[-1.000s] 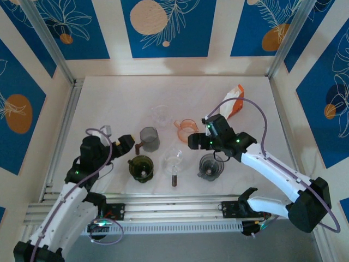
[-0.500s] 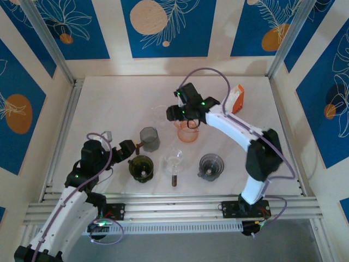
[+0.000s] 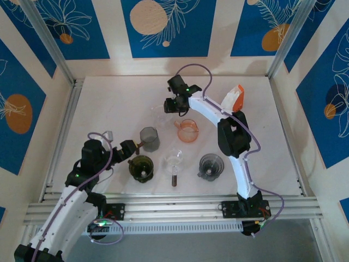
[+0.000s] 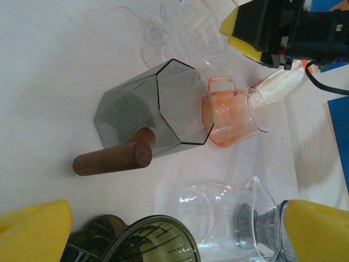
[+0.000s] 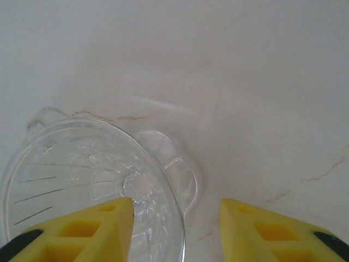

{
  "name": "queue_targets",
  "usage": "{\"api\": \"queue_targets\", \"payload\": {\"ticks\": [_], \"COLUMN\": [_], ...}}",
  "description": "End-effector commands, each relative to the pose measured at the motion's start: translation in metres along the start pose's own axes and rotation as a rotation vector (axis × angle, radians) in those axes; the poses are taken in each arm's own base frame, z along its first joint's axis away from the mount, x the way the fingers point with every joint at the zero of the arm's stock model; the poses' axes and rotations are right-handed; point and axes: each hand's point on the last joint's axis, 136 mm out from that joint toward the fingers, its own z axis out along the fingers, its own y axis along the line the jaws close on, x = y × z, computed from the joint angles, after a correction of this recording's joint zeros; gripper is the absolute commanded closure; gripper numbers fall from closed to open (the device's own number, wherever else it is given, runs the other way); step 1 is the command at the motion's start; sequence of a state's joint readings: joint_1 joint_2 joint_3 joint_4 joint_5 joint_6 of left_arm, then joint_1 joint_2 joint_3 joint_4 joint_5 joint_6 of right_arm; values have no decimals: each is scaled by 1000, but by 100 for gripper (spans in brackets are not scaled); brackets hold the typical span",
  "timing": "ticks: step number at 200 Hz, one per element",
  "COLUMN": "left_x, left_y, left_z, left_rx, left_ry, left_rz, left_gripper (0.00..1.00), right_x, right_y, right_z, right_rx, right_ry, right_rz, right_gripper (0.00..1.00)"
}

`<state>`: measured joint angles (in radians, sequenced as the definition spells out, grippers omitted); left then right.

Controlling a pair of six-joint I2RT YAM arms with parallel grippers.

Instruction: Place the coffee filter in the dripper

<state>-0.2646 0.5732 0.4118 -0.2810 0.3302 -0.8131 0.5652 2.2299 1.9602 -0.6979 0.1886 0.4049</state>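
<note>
R gripper (image 5: 177,221) part-open, empty, above dripper (image 5: 82,180) at 12 o'clock, prob. to grab rim; L gripper (image 4: 174,232) wide-open, empty, 8 o'clock.

The dripper (image 5: 71,164) is seen as a clear glass cone with fine ribs, a small handle and a round base plate, and it is set with its wide mouth turned upward in the far middle of the table (image 3: 109,109). The coffee filter (image 3: 233,98), white paper with an orange part, is laid well apart to its right.
</note>
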Motion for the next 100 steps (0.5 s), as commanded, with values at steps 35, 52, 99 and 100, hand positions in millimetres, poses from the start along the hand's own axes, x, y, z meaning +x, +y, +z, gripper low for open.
{"api": "queue_targets", "payload": {"ticks": [35, 52, 99, 100], "left_x": [-1, -1, -2, -2], "left_y": [-9, -8, -12, -12], "left_z": [1, 2, 0, 0], "left_rx": [39, 38, 50, 51], "left_ry": [1, 3, -1, 0], "left_rz": [3, 0, -2, -2], "left_gripper": [0, 0, 0, 0], "right_x": [9, 11, 6, 5], "right_y": [6, 6, 12, 12], "right_z": [10, 11, 2, 2], "right_rx": [-61, -63, -84, -85], "right_ry": [67, 69, 48, 48], "right_rz": [0, 0, 7, 8], "right_gripper": [65, 72, 95, 95]}}
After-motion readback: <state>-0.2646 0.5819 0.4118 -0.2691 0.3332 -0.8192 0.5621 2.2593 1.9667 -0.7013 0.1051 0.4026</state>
